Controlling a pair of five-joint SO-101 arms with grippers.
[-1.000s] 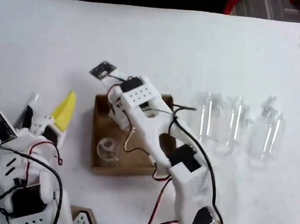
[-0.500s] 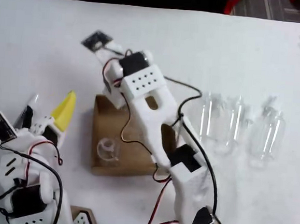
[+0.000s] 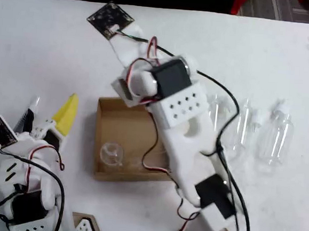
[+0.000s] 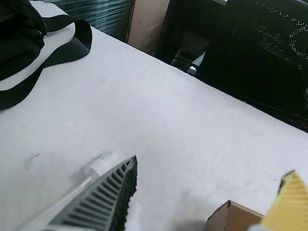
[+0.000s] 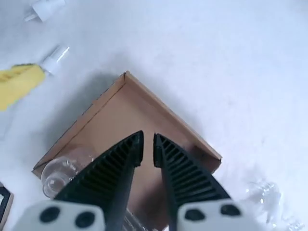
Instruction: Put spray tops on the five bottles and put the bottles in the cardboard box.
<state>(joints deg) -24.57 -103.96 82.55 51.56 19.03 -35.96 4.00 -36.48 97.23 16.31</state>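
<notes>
— Change over the last second?
— Right arm is lifting up and away from the box (image 3: 96, 137). Its gripper (image 5: 147, 139) is hanging above the box floor, jaws almost touching, carrying nothing.
— Bottles?
— Two bottles are lying inside the box, and three bottles (image 3: 276, 136) are waiting on the surface (image 3: 52, 48) beside it. Left gripper (image 3: 49, 110) is sitting open near a spray top (image 4: 101, 164). A drop-off is probably finishing.
</notes>
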